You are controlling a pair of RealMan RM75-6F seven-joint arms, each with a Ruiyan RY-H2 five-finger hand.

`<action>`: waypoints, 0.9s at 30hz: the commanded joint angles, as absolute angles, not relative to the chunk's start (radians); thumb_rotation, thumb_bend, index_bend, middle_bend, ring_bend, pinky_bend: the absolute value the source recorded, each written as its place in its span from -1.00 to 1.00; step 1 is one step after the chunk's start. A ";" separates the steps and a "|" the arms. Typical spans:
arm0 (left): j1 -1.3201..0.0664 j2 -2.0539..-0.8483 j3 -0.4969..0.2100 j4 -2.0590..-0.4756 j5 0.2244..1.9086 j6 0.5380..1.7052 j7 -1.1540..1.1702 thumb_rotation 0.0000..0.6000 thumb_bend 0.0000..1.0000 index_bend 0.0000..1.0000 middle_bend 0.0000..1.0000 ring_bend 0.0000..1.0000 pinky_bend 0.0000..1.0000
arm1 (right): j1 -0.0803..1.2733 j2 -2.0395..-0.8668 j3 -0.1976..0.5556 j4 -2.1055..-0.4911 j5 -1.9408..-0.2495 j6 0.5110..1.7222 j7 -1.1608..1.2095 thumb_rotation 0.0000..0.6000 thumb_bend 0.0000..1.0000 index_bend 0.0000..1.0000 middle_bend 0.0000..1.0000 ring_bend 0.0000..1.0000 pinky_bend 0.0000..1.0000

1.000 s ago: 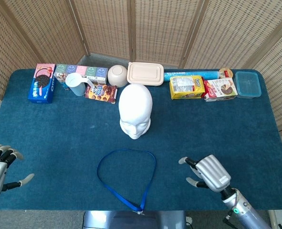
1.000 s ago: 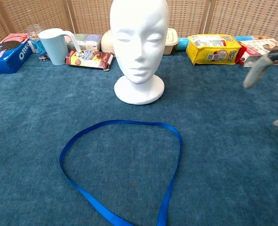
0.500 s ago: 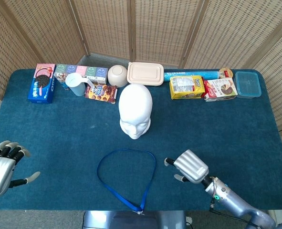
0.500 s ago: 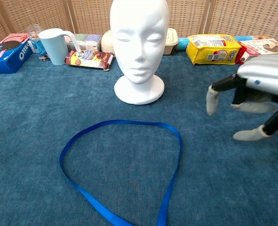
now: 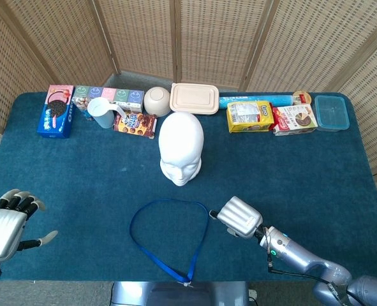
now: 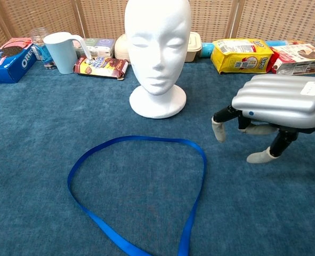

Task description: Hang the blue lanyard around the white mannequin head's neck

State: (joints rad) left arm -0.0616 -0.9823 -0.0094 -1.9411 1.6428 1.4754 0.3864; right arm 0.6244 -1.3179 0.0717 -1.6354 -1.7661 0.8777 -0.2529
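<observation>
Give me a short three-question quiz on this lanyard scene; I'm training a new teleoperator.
1. True or false: the lanyard already hangs on the mannequin.
2. Which robot hand is nearer the lanyard?
3. Multiple choice: the lanyard lies A) behind the mannequin, B) in front of its face, C) inside the cup.

Key: 1. False, it lies flat on the table. 2. The right robot hand; the left robot hand is at the table's edge. 3. B.

"OREO" reads on the blue box (image 6: 6, 60) at the far left, while print on the yellow packet (image 6: 239, 55) and brown biscuit pack (image 6: 101, 66) stays too small to read.
</observation>
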 commanded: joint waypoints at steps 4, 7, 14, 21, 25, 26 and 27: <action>-0.076 -0.984 -0.010 -1.937 1.641 1.458 0.392 0.18 -0.86 -0.15 -0.21 -0.48 -0.62 | 0.661 -1.330 0.075 -1.641 -1.739 0.836 -0.317 1.00 -0.53 -0.14 0.88 1.00 1.00; -0.078 -0.985 -0.008 -1.937 1.643 1.456 0.391 0.18 -0.86 -0.15 -0.21 -0.48 -0.62 | 0.675 -1.334 0.073 -1.641 -1.729 0.815 -0.336 1.00 -0.54 -0.14 0.88 1.00 1.00; -0.085 -0.990 -0.009 -1.929 1.634 1.452 0.379 0.19 -0.86 -0.15 -0.21 -0.48 -0.62 | 0.727 -1.339 0.080 -1.663 -1.694 0.749 -0.414 1.00 -0.56 -0.14 0.87 1.00 1.00; -0.088 -0.995 -0.009 -1.915 1.622 1.451 0.370 0.19 -0.86 -0.15 -0.21 -0.48 -0.62 | 0.754 -1.363 0.077 -1.665 -1.655 0.726 -0.470 1.00 -0.56 -0.14 0.87 1.00 1.00; -0.091 -0.999 -0.007 -1.905 1.620 1.449 0.363 0.17 -0.85 -0.15 -0.21 -0.48 -0.62 | 0.770 -1.390 0.077 -1.657 -1.636 0.718 -0.497 1.00 -0.56 -0.14 0.87 1.00 1.00; -0.091 -1.000 -0.006 -1.903 1.619 1.449 0.362 0.17 -0.85 -0.15 -0.21 -0.48 -0.62 | 0.774 -1.396 0.077 -1.655 -1.633 0.717 -0.502 1.00 -0.56 -0.14 0.87 1.00 1.00; -0.091 -1.000 -0.005 -1.901 1.619 1.448 0.361 0.17 -0.85 -0.15 -0.21 -0.48 -0.62 | 0.777 -1.399 0.076 -1.653 -1.630 0.716 -0.506 1.00 -0.56 -0.14 0.87 1.00 1.00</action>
